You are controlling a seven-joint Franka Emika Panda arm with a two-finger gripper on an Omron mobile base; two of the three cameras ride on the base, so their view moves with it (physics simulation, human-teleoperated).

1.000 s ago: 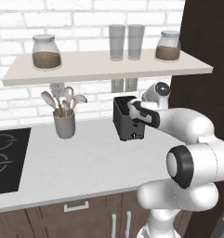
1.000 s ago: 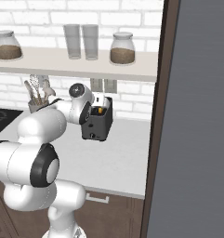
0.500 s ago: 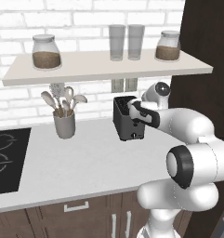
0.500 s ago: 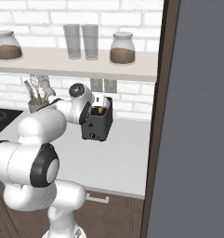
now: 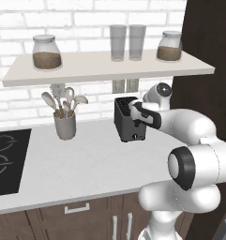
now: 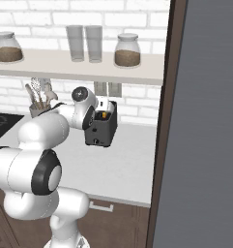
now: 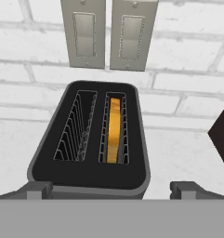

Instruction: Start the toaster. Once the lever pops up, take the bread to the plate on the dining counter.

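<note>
A small boxy dark grey-black toaster is seen standing on the pale grey-white kitchen worktop, close to the white brick wall and just below a pair of light grey wall plates. In the hand view, two slots are shown in the toaster's top: the left slot is empty, with only its wire guides visible, while a narrow pale tan-yellow slice of bread is lodged upright in the right slot, its top edge sitting at about the level of the slot opening. The white arm's two-finger gripper is held above the toaster's near edge, looking down onto it; its two dark finger tips are spread wide apart, one at each lower corner of the hand view, and nothing is gripped between them. From the left base view the hand is seen at the toaster's right side, partly covering it. To the left of the toaster, well apart from it, a grey utensil cup filled with pale spoons is placed on the same worktop. Above, a long white shelf is mounted, on which two glass jars of brown contents and two clear tumblers are set.
</note>
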